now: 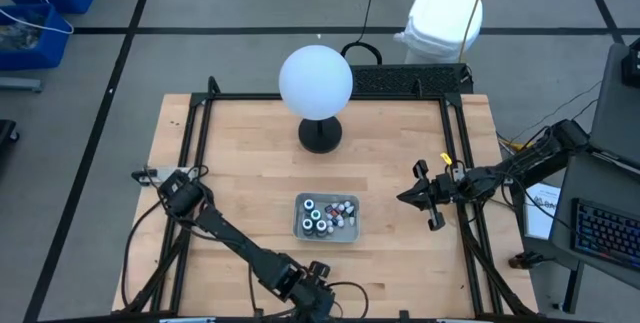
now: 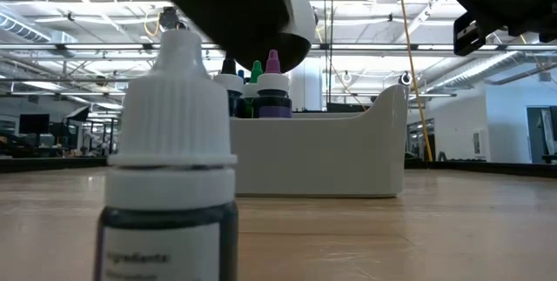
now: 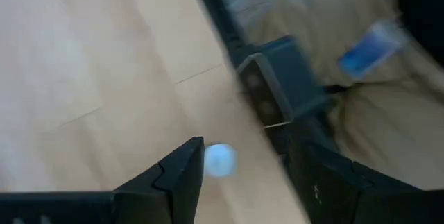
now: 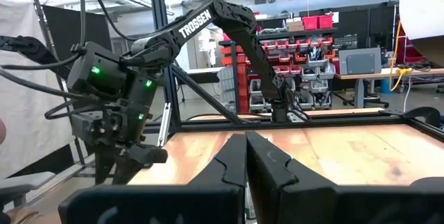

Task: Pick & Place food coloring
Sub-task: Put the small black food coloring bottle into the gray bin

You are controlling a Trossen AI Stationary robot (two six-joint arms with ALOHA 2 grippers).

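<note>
Left hand (image 1: 318, 275) at the bottom centre of the high view, low over the near edge of the wooden surface (image 1: 240, 163), fingers (image 3: 182, 172) spread apart with a small white-capped bottle (image 3: 220, 160) standing between them, just beside one finger; contact between finger and cap not clear. Same bottle looming at the lower left of the low view (image 2: 171, 172), upright on the wood, ribbed white cap above a dark body with a label. Remaining food coloring (image 1: 328, 214) gathered in the shallow grey tray (image 1: 300, 227) just below the middle of the high view: several dark round bottles with ringed tops toward the tray's left, smaller white ones toward its right. Seen from the low view as coloured tips, green and purple among them, poking above the tray's pale wall (image 2: 322, 155). Big white globe (image 1: 316, 80) on a black base above the tray, in the upper middle. Right hand (image 1: 412, 197) at the right of the high view, held above the surface, well apart from the tray, fingers (image 4: 267, 165) pressed together on nothing.
</note>
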